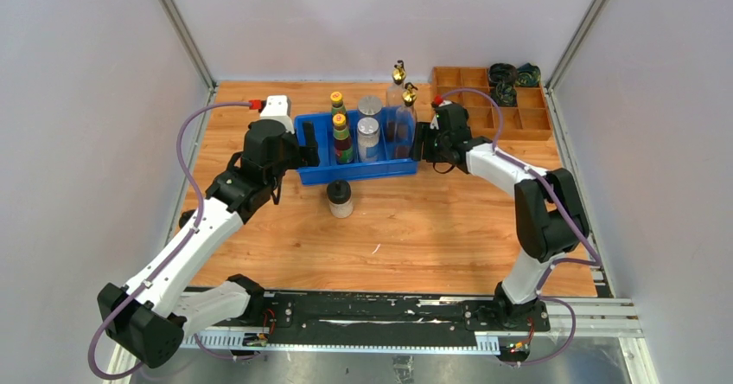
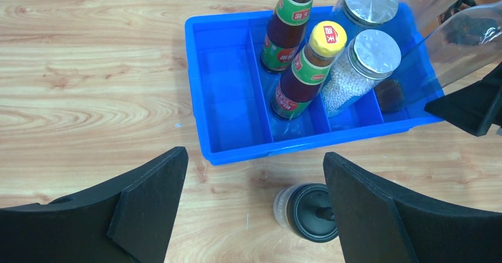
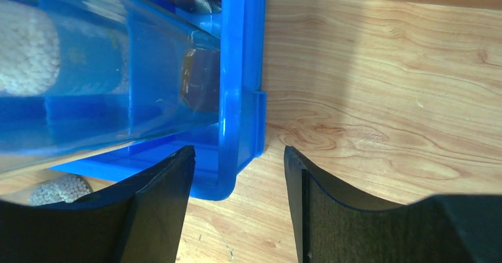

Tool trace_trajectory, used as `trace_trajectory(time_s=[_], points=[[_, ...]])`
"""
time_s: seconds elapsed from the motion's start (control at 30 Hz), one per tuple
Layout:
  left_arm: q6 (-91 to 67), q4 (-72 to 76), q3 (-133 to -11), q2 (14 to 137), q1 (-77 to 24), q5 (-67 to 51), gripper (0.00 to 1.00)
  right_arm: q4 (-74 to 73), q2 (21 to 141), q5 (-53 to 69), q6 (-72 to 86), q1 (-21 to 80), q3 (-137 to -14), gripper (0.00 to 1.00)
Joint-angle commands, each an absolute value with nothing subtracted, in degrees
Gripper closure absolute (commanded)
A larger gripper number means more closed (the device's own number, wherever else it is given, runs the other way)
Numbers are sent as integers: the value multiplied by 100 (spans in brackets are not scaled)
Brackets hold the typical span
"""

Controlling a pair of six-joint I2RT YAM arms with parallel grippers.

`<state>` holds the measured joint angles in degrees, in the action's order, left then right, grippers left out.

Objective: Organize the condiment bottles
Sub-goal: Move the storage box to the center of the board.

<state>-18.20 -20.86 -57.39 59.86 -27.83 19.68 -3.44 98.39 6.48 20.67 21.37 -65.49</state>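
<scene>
**A:** What's laid out there?

**B:** A wooden table [image 1: 415, 237] with a blue bin [image 1: 359, 173] standing across its middle, split into compartments side by side. A wooden tray [image 1: 519, 123] of small cells sits in the far right corner.

**A:** And the arms?

**B:** The left tool [image 2: 254, 155] hangs by the bin's left end, its fingers wide apart and holding nothing. The right tool [image 3: 238, 153] is at the bin's right end, also with its fingers apart. The bin's corner shows between them, and I can't tell whether either finger touches it.

**A:** The bottles?

**B:** Two clear cruets [image 1: 403, 123] with gold spouts stand upright at the bin's right end. Two sauce bottles [image 2: 299, 76], yellow-capped and red-labelled, stand one behind the other in the second compartment from the left. Two silver-lidded shakers [image 2: 361, 67] stand in the next compartment, lined up the same way. One black-capped jar [image 1: 340, 198] stands upright on the table, just in front of the bin and apart from it.
</scene>
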Motion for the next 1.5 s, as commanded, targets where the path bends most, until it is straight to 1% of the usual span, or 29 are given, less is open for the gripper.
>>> trace_trajectory(time_s=[0.0, 0.2, 0.5, 0.63, 0.73, 0.87, 1.17, 1.47], points=[[-1782, -2065, -5670, 5865, -2754, 2030, 9, -246, 10021, 425, 2175, 2221, -6425, 39], [-1780, -2079, -5621, 5815, -2753, 2038, 10, -220, 10094, 398, 2230, 2223, -6409, 46], [-1789, -2104, -5633, 5733, -2759, 2024, 10, -200, 10120, 362, 2259, 2223, -6316, 52], [-1793, -2131, -5626, 5707, -2760, 2026, 10, -212, 10068, 352, 2259, 2224, -6263, 61], [-1792, -2143, -5606, 5668, -2755, 2039, 10, -211, 10056, 342, 2259, 2224, -6220, 65], [-1802, -2187, -5571, 5573, -2760, 2054, 10, -211, 10047, 334, 2259, 2224, -6159, 68], [-1828, -2224, -5546, 5471, -2755, 2048, 10, -219, 9878, 294, 2268, 2224, -6017, 69], [-1867, -2284, -5528, 5377, -2752, 2065, 10, -281, 9701, 216, 2254, 2219, -5825, 77]])
